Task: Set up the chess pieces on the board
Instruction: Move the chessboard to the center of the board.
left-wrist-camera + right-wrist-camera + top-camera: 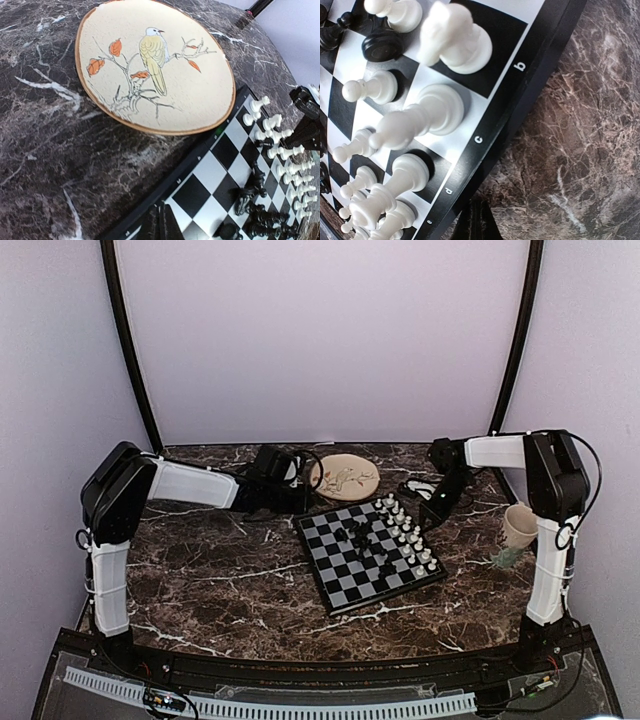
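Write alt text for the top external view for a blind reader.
A small chessboard sits on a dark marble table, white pieces lined along its right edge, black pieces clustered mid-board. The left gripper and right gripper, both shut, flank the board; a plate lies behind it, a cup at right.

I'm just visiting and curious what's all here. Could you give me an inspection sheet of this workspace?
Surface: dark marble table.
Job's things: board angled mid-table; white pieces in two rows along its right edge; black pieces clustered mid-board.
Clutter: bird plate by the board's far corner; cup at right.
Jaws: left arm's and right arm's shut, holding nothing.
Cables: black cable looped near the plate.
Surroundings: pale walls, two dark curved poles.
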Action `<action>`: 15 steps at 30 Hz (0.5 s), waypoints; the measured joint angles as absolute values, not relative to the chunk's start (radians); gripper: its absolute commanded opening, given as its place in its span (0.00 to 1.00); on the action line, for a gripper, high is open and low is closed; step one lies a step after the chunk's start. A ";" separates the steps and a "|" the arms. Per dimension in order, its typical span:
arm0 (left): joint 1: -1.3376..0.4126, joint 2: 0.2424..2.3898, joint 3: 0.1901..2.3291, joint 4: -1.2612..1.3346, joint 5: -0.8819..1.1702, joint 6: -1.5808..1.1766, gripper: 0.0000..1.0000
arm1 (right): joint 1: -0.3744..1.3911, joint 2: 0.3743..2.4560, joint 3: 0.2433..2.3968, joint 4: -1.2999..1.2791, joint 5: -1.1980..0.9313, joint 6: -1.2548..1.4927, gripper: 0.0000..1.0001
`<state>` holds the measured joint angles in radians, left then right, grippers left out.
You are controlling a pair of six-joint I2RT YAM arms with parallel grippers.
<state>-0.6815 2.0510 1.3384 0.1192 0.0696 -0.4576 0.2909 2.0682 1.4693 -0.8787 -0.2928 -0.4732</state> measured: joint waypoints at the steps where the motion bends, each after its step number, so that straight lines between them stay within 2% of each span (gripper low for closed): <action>1: -0.675 2.065 1.359 0.110 0.068 -0.458 0.00 | 0.293 2.068 1.469 -0.878 -0.294 -0.472 0.00; 15: -0.617 2.180 1.424 0.042 0.093 -0.471 0.00 | 0.358 2.068 1.457 -0.865 -0.339 -0.464 0.00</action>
<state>-0.6170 2.1803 1.4239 0.0418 0.0933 -0.4709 0.3580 2.0682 1.4567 -0.8654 -0.3393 -0.4644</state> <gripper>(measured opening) 0.008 0.005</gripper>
